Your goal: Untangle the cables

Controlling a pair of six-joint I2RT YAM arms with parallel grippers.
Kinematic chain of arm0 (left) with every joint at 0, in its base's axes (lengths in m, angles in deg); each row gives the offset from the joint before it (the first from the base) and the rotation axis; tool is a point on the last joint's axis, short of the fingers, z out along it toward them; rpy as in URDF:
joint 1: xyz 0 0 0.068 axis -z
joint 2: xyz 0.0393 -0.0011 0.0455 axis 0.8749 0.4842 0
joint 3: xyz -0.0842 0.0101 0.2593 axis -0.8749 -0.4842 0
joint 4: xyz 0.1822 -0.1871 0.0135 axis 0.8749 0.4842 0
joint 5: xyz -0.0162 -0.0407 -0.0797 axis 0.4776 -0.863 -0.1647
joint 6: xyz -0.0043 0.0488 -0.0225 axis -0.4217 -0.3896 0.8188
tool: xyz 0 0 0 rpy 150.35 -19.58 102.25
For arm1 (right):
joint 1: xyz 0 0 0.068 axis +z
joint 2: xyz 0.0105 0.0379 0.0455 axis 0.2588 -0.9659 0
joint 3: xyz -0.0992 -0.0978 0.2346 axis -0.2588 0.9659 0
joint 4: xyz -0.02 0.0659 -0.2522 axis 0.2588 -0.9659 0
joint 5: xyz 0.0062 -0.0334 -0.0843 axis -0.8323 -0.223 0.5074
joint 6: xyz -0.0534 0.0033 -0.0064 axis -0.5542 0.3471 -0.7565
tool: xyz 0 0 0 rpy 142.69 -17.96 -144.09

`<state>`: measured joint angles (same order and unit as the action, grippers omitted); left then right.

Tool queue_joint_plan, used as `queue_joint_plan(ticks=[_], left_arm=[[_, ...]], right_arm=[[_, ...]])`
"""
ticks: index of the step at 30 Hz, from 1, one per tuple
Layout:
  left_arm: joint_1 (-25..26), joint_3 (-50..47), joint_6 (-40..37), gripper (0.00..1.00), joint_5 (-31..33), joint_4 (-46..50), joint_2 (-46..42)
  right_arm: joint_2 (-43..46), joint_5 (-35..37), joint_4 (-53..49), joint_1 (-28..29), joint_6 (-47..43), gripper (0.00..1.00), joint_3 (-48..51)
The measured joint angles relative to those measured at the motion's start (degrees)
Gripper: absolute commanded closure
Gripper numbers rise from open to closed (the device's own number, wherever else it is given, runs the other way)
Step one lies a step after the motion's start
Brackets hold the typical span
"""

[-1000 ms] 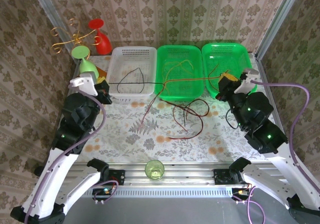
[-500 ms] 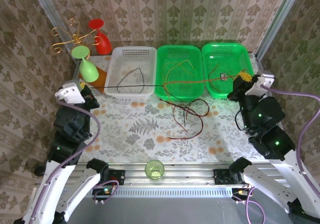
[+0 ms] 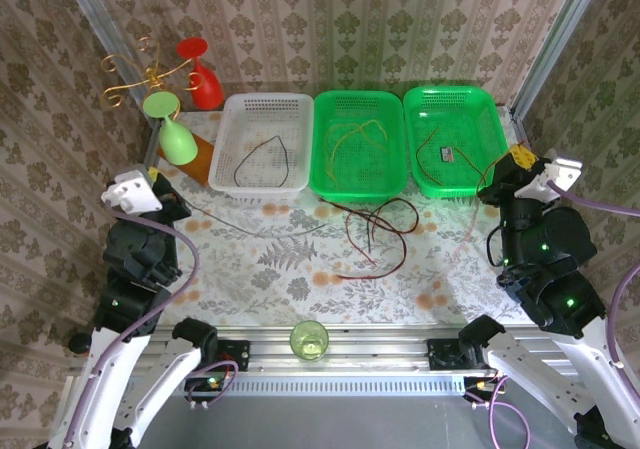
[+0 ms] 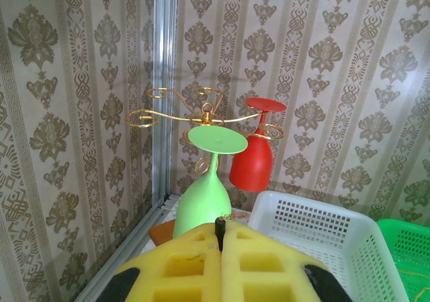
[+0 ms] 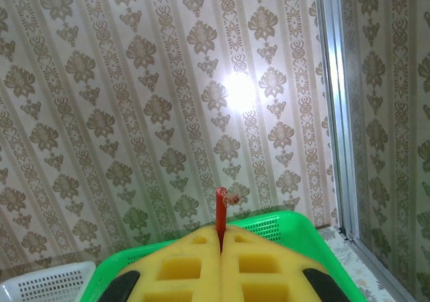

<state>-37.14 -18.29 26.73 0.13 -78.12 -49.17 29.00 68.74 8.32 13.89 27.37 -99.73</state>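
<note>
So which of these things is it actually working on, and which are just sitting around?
Part of the job: black cable pinched in the left hand; red cable pinched in the right hand; cable tangle on the table; loose wires in the white basket and middle green basket.

Just lying about: red goblet, green goblet, gold wire rack, green cup at the front edge.
</note>
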Motion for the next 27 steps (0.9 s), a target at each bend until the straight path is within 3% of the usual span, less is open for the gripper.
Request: queue_joint_plan(ticks=[10, 17, 27], left_arm=[[0.00, -1.55, 5.11, 1.00, -7.50, 0.55, 3.06], [0.00, -5.29, 11.37, 1.00, -14.62, 0.50, 6.27], [0.07, -8.87, 16.48, 1.00, -17.00, 0.55, 4.26]], right_arm=[[-4.13, -1.31, 1.73, -0.46, -3.34, 1.00, -5.27], [-14.80, -4.90, 7.28, -2.54, -9.01, 1.00, -18.14], [-34.69, -12.87, 10.40, -11.56, -9.07, 1.00, -37.83]])
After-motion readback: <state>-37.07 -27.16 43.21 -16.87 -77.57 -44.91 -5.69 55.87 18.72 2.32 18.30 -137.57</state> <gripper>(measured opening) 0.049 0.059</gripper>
